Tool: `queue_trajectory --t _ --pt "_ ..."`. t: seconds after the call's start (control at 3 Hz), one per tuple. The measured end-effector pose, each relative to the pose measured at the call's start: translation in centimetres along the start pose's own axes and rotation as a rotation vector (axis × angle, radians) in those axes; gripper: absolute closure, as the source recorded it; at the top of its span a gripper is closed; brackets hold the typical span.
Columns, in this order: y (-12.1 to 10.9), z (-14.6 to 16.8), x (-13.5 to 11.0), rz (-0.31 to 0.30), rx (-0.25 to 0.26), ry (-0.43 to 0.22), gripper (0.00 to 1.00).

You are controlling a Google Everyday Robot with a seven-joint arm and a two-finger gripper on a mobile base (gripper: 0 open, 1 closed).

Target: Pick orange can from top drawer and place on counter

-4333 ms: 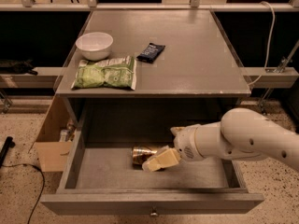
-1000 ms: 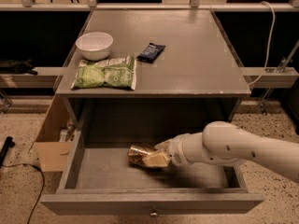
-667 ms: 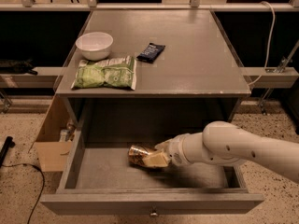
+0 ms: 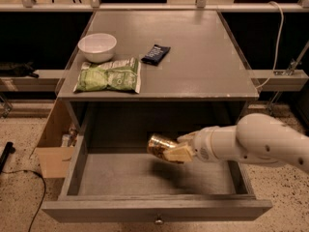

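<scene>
The orange can [image 4: 158, 145] is a shiny gold-brown can held on its side in my gripper [image 4: 175, 151], lifted above the floor of the open top drawer [image 4: 145, 208]. The cream fingers [image 4: 177, 153] are shut on the can's right end. My white arm [image 4: 256, 141] reaches in from the right over the drawer's right side. A shadow lies on the drawer floor below the can. The grey counter [image 4: 203, 57] is above and behind the drawer.
On the counter sit a white bowl [image 4: 97, 47] at back left, a green snack bag [image 4: 109, 75] at front left and a dark blue snack bar [image 4: 156, 54] near the middle. A cardboard box [image 4: 54, 151] stands on the floor left of the cabinet. A white cable [image 4: 277, 37] hangs at right.
The gripper has risen with the can, which was lying on the drawer floor and now hangs above it.
</scene>
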State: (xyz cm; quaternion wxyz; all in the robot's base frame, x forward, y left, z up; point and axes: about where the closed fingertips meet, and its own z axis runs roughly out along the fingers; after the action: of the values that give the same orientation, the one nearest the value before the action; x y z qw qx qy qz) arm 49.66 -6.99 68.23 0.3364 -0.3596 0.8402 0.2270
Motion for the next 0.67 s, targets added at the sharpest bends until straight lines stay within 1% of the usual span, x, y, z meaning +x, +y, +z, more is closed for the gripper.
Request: queue_trajectory --t 0.33,0.67 --pt "-1.2 -7.3 -4.1 -0.044 0.096 -0.046 1.00" --pt "-1.7 -7.2 -5.3 -0.054 0.097 -0.057 1.00"
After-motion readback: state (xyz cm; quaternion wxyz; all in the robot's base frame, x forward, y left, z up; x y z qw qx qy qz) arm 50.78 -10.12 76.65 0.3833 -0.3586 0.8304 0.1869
